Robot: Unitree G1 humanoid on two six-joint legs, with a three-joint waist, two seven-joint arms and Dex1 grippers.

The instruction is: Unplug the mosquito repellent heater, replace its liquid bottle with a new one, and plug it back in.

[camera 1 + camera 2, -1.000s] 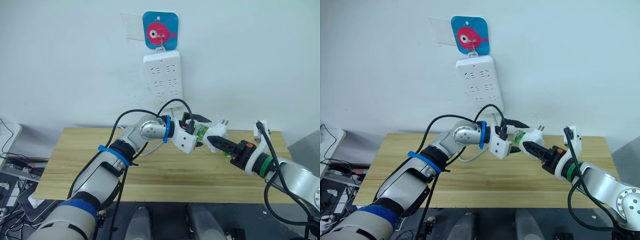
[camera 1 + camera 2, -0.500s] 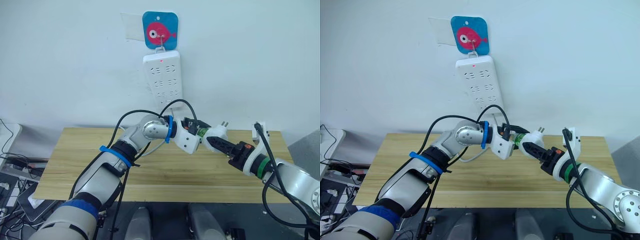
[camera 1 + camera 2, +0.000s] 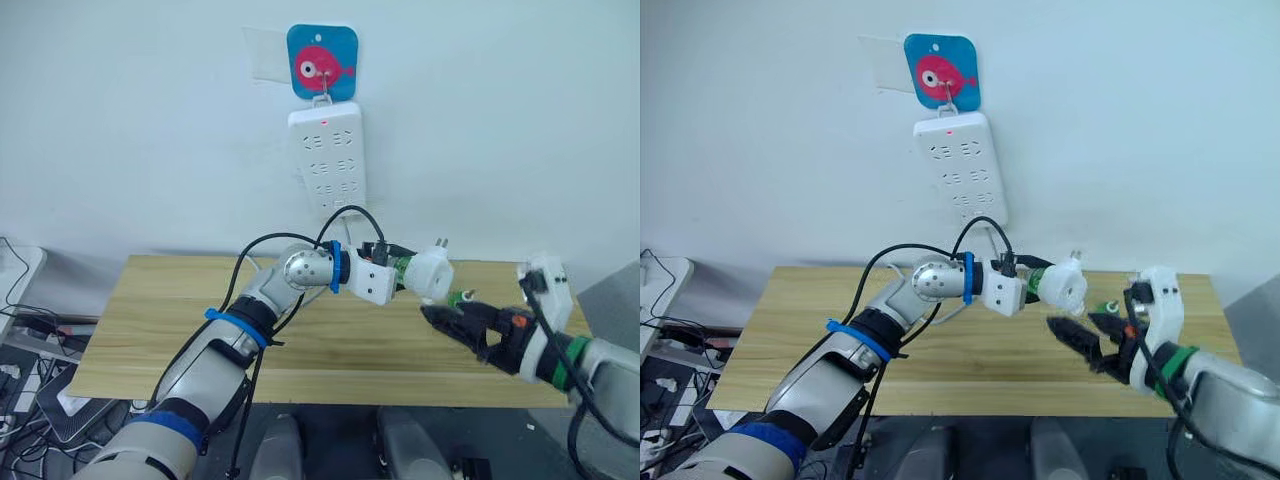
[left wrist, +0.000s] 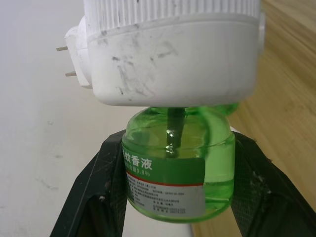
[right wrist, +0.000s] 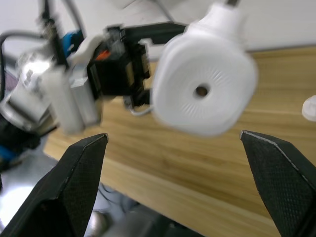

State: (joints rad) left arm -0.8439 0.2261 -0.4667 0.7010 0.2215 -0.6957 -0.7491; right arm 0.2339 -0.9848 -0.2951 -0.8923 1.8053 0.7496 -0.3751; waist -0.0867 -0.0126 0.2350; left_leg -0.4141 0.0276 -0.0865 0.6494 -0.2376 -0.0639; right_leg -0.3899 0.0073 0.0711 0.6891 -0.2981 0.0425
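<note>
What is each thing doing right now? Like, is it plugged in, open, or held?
Mosquito repellent heater: unplugged, off the table, green bottle attached.
Green bottle: gripped by the left gripper.
Right gripper: open, facing the heater.
Power strip: hanging on the wall, red light on, sockets empty.

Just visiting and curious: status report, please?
Left gripper shut on green bottle, mosquito repellent heater screwed on top, unplugged. Right gripper open, off it. Nothing in the way.
</note>
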